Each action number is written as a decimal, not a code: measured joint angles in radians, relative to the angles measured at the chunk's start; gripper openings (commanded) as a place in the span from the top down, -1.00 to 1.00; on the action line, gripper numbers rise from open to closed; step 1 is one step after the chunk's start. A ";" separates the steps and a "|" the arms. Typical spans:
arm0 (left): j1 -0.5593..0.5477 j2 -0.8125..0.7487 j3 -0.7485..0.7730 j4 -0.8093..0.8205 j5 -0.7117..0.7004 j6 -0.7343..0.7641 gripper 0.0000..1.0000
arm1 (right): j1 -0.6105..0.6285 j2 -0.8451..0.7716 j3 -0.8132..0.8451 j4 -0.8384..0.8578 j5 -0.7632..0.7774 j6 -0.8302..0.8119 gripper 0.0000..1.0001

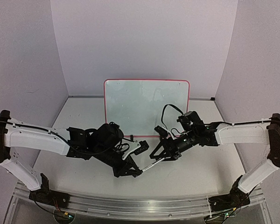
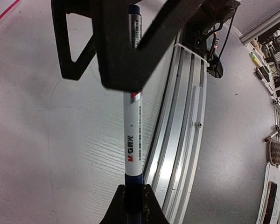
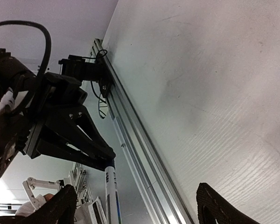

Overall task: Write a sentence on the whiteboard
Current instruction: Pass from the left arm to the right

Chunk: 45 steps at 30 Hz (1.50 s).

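Note:
The whiteboard (image 1: 130, 105) stands at the back centre, leaning against the wall. I see no blue lettering on it, only faint smudges. My left gripper (image 1: 139, 171) is shut on the dark blue end of a white marker (image 1: 152, 165), which shows clearly in the left wrist view (image 2: 132, 135) between the fingers (image 2: 151, 211). The marker points up and right toward my right gripper (image 1: 160, 157). My right gripper (image 3: 134, 198) is wide open, with the marker (image 3: 112, 198) between its fingers, nearer the left one (image 3: 56, 210), and not gripped.
An aluminium rail (image 1: 130, 205) runs along the table's near edge, below both grippers; it also shows in both wrist views (image 2: 177, 140) (image 3: 135, 140). Purple walls close in the back and sides. Both grippers hover over the white tabletop (image 1: 196, 172) in front of the board.

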 measured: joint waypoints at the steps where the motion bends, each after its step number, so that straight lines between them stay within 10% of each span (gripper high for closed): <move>1: 0.001 0.002 0.005 -0.002 0.011 0.000 1.00 | 0.018 0.013 0.007 0.000 -0.012 0.003 -0.55; 33: 0.032 0.046 0.013 -0.023 0.113 -0.004 1.00 | 0.144 0.092 0.053 0.000 -0.099 0.031 -0.12; 45: 0.033 0.047 0.013 -0.036 0.141 -0.004 1.00 | 0.152 0.107 0.068 -0.004 -0.098 0.035 0.41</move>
